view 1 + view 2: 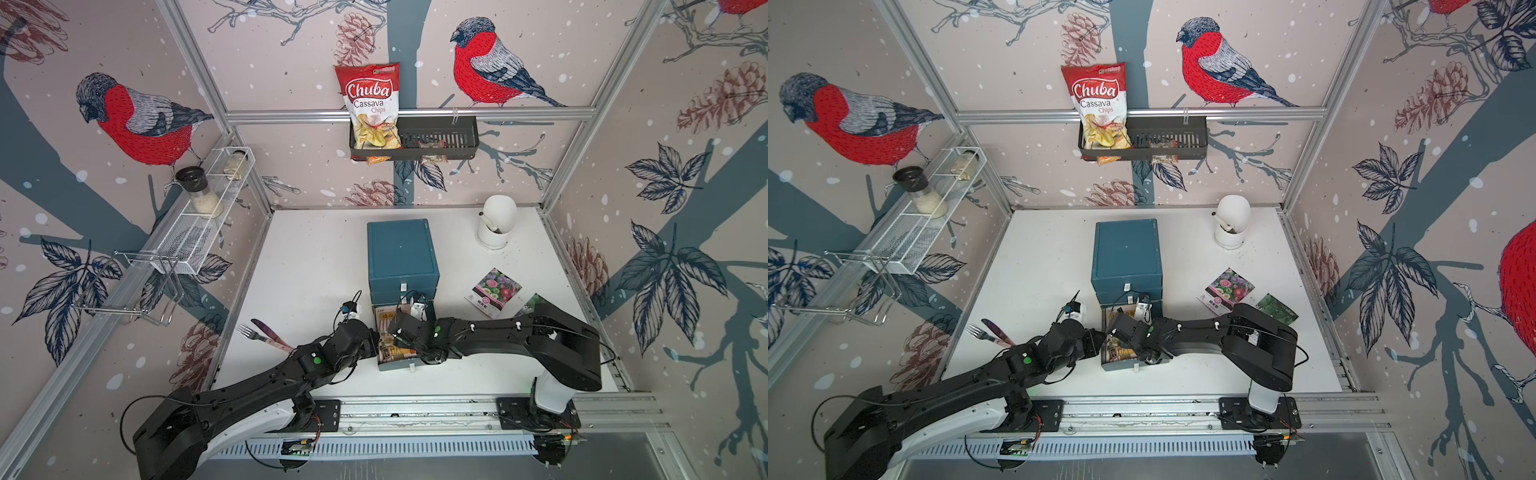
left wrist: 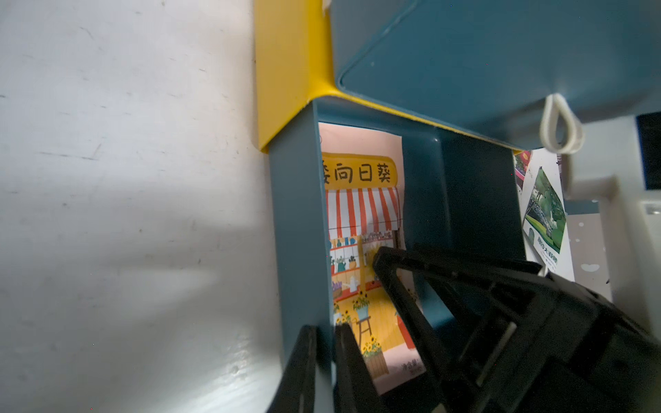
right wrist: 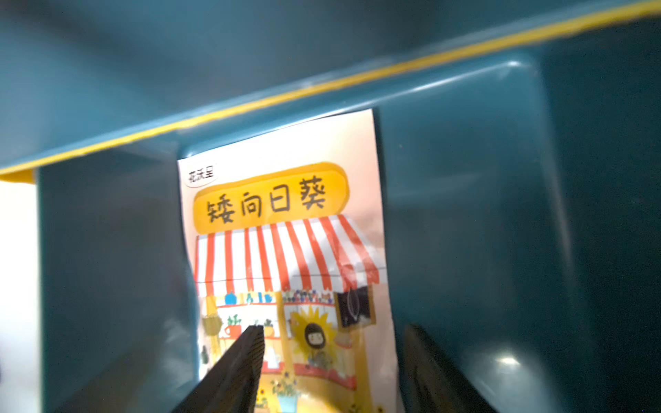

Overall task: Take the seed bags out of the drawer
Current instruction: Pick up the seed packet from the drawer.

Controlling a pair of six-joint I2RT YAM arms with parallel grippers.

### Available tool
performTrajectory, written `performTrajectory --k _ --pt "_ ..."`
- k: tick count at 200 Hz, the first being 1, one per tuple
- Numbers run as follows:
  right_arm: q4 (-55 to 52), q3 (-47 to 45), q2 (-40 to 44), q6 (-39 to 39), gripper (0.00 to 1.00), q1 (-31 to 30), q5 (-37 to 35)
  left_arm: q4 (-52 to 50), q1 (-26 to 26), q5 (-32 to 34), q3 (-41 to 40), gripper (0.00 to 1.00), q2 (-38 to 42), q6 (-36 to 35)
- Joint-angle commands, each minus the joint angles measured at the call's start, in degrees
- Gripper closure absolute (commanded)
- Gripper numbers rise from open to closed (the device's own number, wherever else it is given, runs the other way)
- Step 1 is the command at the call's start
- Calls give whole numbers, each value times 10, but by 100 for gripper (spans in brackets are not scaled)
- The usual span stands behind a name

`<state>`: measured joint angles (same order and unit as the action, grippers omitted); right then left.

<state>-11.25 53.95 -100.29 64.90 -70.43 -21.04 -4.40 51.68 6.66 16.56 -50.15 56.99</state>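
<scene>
As left pincer (image 2: pixel 324 329) clamps drawer (image 2: pixel 297 214), right pincer (image 3: pixel 332 329) straddles packet (image 3: pixel 286 250) edge.

White table (image 1: pixel 316 257), on it blue drawer box (image 1: pixel 401 249), white pot (image 1: pixel 496 222), flower seed bag (image 1: pixel 494 293), green seed bag (image 1: pixel 1277 308), fork (image 1: pixel 248 332), knife (image 1: pixel 262 326)

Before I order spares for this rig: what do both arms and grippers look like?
The left arm and right arm are black with boxy joints, a green dot near each wrist, white base sections and thin black cables looping loose. The left gripper and right gripper have slim black fingers; the right's are ribbed inside.
</scene>
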Motion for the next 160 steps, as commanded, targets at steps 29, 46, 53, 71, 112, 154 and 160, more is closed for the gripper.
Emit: performTrajectory --k 29,46,53,71,112,154,160 --pt "-12 13 -32 0 45 11 30 8 2 2 -2 85 2 -1" --pt "-2 11 -30 -7 57 12 35 11 1 0 -3 85 0 0" --pt "1 11 -30 -10 62 12 37 12 2 0 -4 86 0 0" --pt "4 8 -27 -10 77 12 36 15 2 0 -2 86 -5 0" --pt "-6 13 -23 -11 95 10 27 18 2 -3 -1 86 -10 -2" --pt "-51 41 -10 -8 100 -4 -10 9 2 3 -2 86 -1 -2" --pt "-59 46 -10 -8 100 -6 -14 7 2 5 -2 86 0 -2"
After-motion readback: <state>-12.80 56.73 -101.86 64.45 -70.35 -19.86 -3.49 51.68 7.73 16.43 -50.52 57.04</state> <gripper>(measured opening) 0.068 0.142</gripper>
